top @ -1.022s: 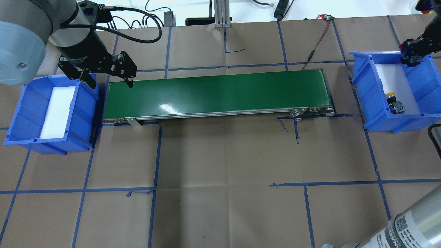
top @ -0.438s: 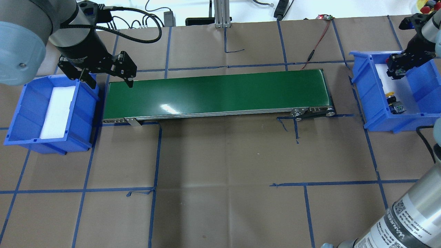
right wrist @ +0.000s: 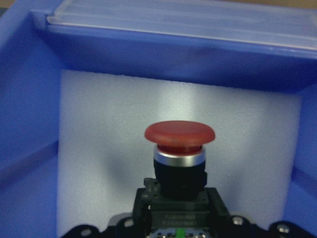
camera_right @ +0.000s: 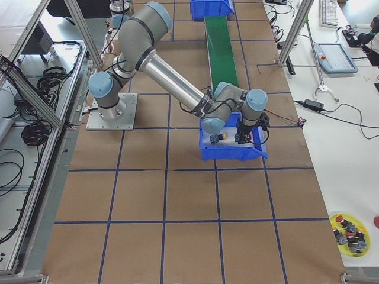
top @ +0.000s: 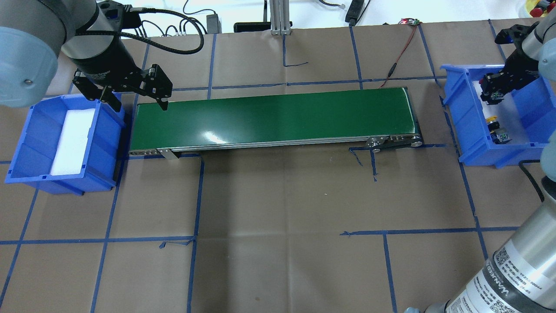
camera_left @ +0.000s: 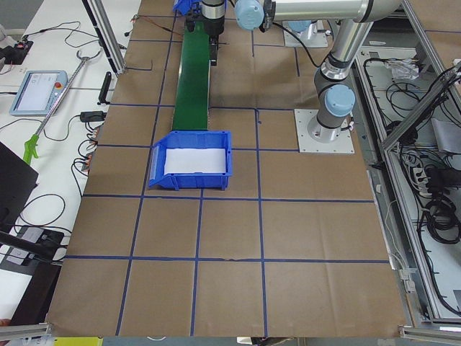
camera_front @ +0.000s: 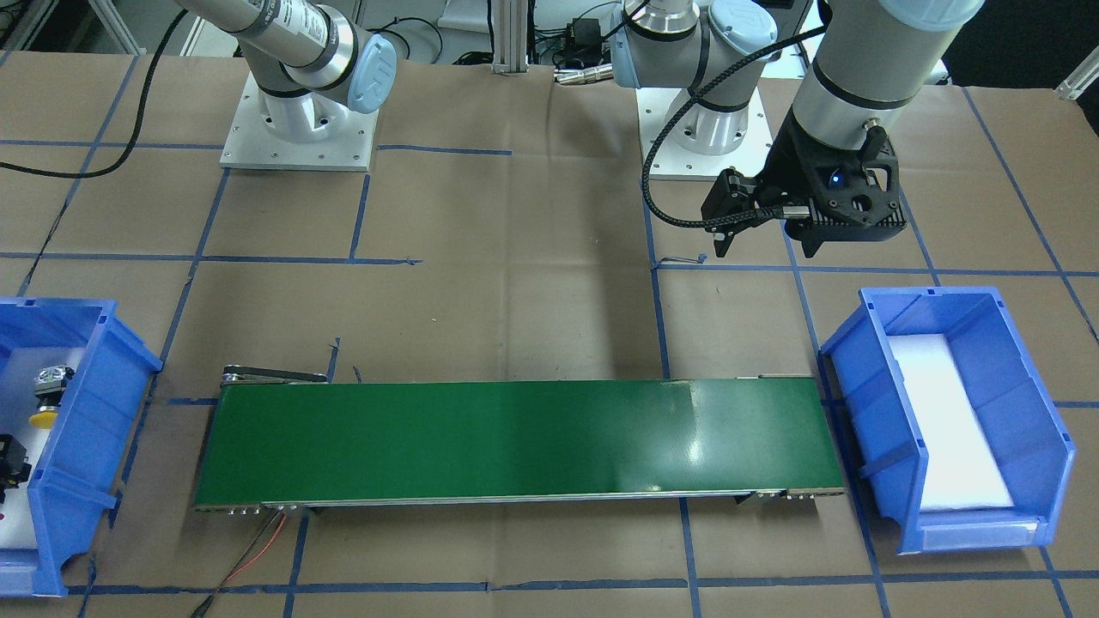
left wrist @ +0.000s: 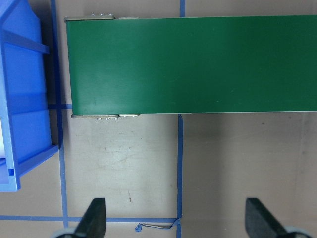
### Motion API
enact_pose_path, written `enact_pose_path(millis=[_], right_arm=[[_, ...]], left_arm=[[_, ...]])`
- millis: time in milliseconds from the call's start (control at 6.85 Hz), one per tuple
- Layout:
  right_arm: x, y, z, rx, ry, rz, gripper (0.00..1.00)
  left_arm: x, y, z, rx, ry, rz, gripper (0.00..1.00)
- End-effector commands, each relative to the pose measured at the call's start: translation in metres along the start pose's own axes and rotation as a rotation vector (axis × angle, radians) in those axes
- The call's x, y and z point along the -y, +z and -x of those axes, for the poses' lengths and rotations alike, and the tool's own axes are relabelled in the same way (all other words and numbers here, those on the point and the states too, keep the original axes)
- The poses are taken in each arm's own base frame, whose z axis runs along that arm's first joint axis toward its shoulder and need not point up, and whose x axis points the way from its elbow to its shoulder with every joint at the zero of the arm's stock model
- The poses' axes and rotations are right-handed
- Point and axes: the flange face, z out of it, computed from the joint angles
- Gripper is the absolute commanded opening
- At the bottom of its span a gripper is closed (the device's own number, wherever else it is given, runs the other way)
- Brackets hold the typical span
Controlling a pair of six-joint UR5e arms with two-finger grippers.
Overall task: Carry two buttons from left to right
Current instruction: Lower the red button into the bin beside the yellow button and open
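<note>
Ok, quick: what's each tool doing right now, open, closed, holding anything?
Left tool: open, empty.
Right tool: closed on the red button, over the blue bin.

A red mushroom-capped push button [right wrist: 180, 135], with silver collar and black blocky body, shows close up, cap above body. Behind the button lies a white foam pad [right wrist: 99, 148] lining a blue plastic bin [right wrist: 27, 114], whose walls rise on either side of it and beyond it.

Bright, even overhead light is flooding the table [top: 278, 195], glaring white on the green belt [top: 273, 117]. Close up, the red button [right wrist: 180, 133] is showing sharp while the blue bin [right wrist: 29, 99] is blurring.
</note>
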Motion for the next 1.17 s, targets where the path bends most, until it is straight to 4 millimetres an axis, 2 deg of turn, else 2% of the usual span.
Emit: enact_pose_path(millis=[0,146,292,438,730,876,1022], right_arm=[[0.002,0.003,0.003,0.009,-0.002,-0.002,0.77],[0.002,0.002,0.003,0.010,-0.002,-0.004,0.81],[0.004,-0.009,0.006,0.008,-0.006,-0.025,0.80],[0.003,-0.033,0.010,-0.012,-0.012,-0.050,0.80],[-0.014,-0.096,0.022,-0.059,-0.014,-0.092,0.80],[-0.027,-0.126,0.031,-0.052,-0.015,-0.081,0.93],[-0.039,-0.165,0.043,-0.072,-0.018,-0.116,1.00]], left_arm=[[0.000,-0.001,0.000,0.000,0.000,-0.002,1.00],[0.000,-0.001,0.000,0.000,0.000,-0.002,1.00],[0.001,0.001,0.000,-0.002,0.000,0.001,1.00],[0.001,0.001,0.000,-0.002,0.000,0.001,1.00],[0.001,0.001,0.000,-0.002,0.000,0.001,1.00],[0.001,0.001,0.000,-0.002,-0.001,0.001,1.00],[0.001,0.001,0.000,-0.002,0.000,0.001,1.00]])
